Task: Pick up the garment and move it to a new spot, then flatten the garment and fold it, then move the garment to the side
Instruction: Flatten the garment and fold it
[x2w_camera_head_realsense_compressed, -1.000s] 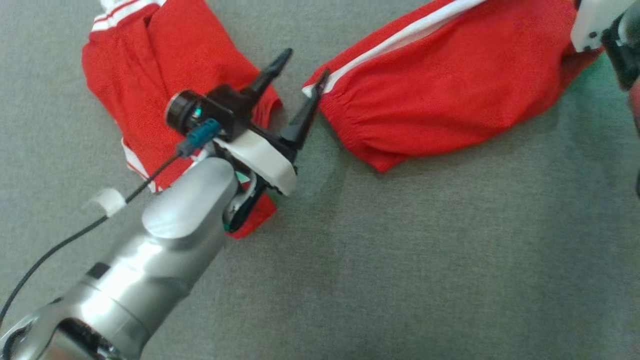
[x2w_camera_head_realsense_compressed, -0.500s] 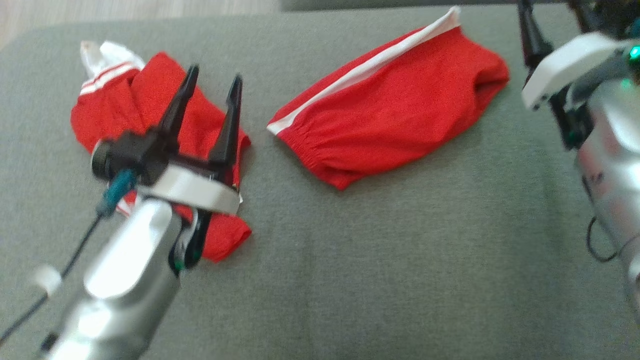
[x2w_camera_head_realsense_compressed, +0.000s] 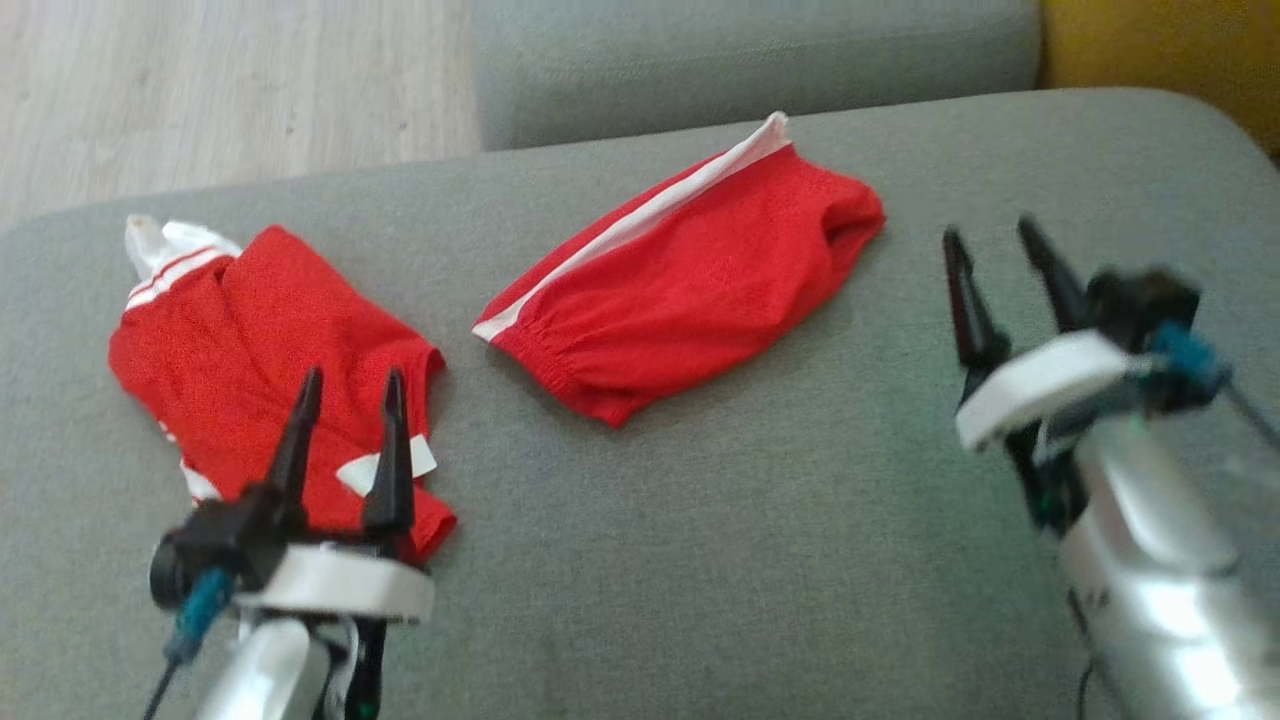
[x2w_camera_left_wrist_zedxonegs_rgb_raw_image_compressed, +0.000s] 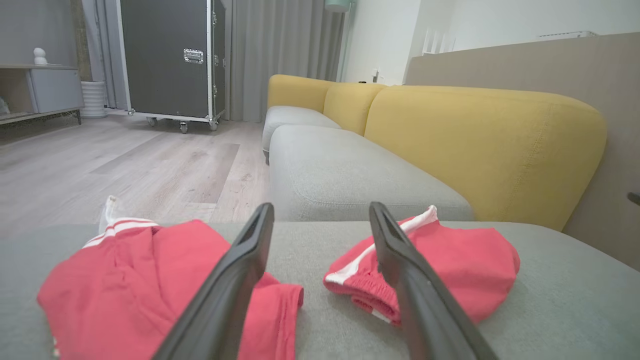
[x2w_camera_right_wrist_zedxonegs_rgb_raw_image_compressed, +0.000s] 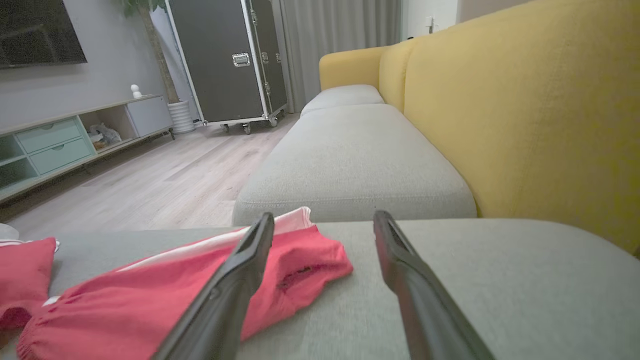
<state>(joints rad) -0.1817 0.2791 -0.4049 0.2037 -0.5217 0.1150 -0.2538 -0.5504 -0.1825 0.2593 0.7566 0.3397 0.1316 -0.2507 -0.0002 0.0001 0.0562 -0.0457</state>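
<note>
A folded red garment (x2w_camera_head_realsense_compressed: 690, 280) with a white side stripe lies in the middle of the grey sofa cushion (x2w_camera_head_realsense_compressed: 760, 560). A second red garment (x2w_camera_head_realsense_compressed: 250, 370) with white trim lies crumpled at the left. My left gripper (x2w_camera_head_realsense_compressed: 352, 378) is open over the near edge of the crumpled one, with nothing between its fingers. My right gripper (x2w_camera_head_realsense_compressed: 988, 232) is open and empty over bare cushion, right of the folded garment. In the left wrist view the left gripper (x2w_camera_left_wrist_zedxonegs_rgb_raw_image_compressed: 321, 207) frames both the crumpled garment (x2w_camera_left_wrist_zedxonegs_rgb_raw_image_compressed: 125, 280) and the folded garment (x2w_camera_left_wrist_zedxonegs_rgb_raw_image_compressed: 450, 265). In the right wrist view the right gripper (x2w_camera_right_wrist_zedxonegs_rgb_raw_image_compressed: 324, 216) has the folded garment (x2w_camera_right_wrist_zedxonegs_rgb_raw_image_compressed: 150, 295) to its left.
A yellow backrest (x2w_camera_left_wrist_zedxonegs_rgb_raw_image_compressed: 480, 145) runs along the right of the sofa. A second grey seat cushion (x2w_camera_head_realsense_compressed: 750, 60) lies beyond this one. Wooden floor (x2w_camera_head_realsense_compressed: 230, 90) is past the cushion's far left edge. A black wheeled case (x2w_camera_left_wrist_zedxonegs_rgb_raw_image_compressed: 170, 60) stands far off.
The head camera has tilted up, so the scene sits lower. My left gripper drew back from the folded garment's hem to the crumpled one's near edge. My right gripper came back into view at the right.
</note>
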